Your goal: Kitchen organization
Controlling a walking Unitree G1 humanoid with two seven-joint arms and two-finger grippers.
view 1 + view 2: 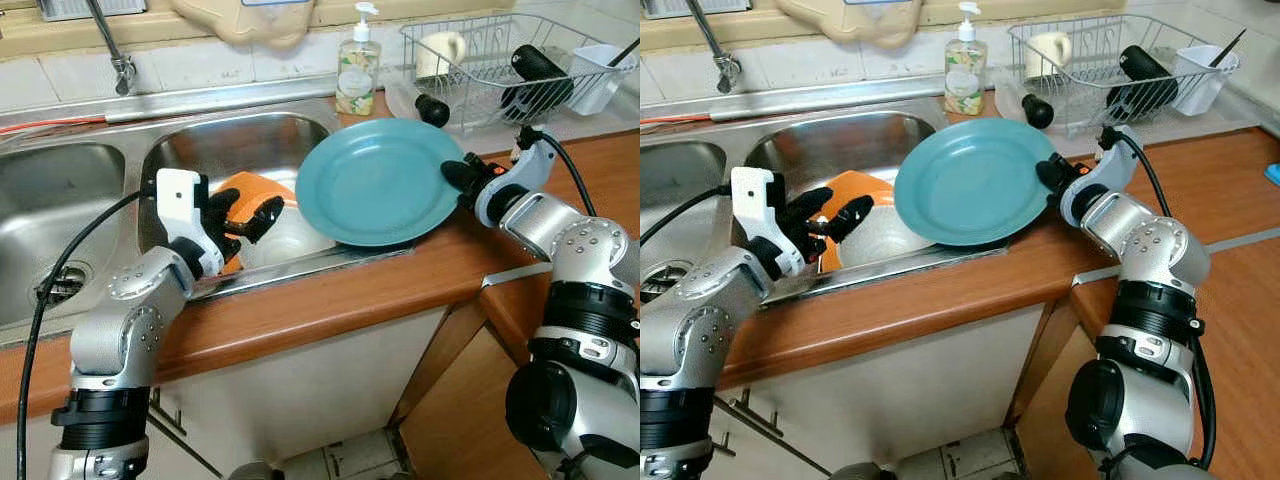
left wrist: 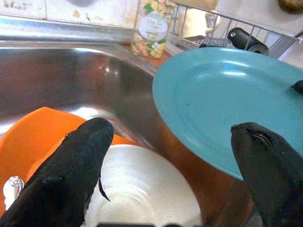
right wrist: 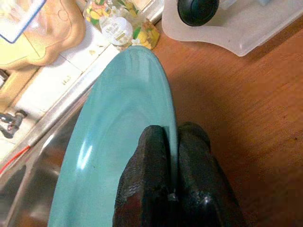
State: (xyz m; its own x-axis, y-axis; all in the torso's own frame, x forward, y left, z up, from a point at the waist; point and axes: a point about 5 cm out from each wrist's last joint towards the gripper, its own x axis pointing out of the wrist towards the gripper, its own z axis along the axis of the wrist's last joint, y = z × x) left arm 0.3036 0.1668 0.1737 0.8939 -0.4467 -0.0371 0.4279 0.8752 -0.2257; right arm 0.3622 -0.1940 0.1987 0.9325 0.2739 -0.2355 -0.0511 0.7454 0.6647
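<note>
Plate (image 1: pixel 378 182), teal and round, is held tilted over the corner where the sink (image 1: pixel 240 140) meets the wooden bench (image 1: pixel 400 285), its lower edge at or just above the steel rim. The right gripper (image 1: pixel 462 176) has its fingers (image 3: pixel 150 177) pinched tight on the plate's rim, one finger on each face, as the right wrist view shows plainly. The left gripper (image 1: pixel 245 213) hovers over the basin with its fingers (image 2: pixel 75 165) spread wide and holding nothing, above an orange dish (image 2: pixel 33 137) and a white bowl (image 2: pixel 147 189) that lie in the sink.

The plate looks stiff and fairly light, probably plastic or glazed ware; its glossy surface suggests it could slip, and a hold on one edge leaves the far side free to swing. A firm grip on the rim seems the only practical hold. Whether it would break if dropped cannot be judged.

The plate hides part of the bench and sink edge behind it, so whether its lower edge touches the rim is unclear. The dish rack (image 1: pixel 480 45) beyond, beside the soap bottle (image 1: pixel 357 65), is in view up to its top rim, but its free slots are hard to make out.
</note>
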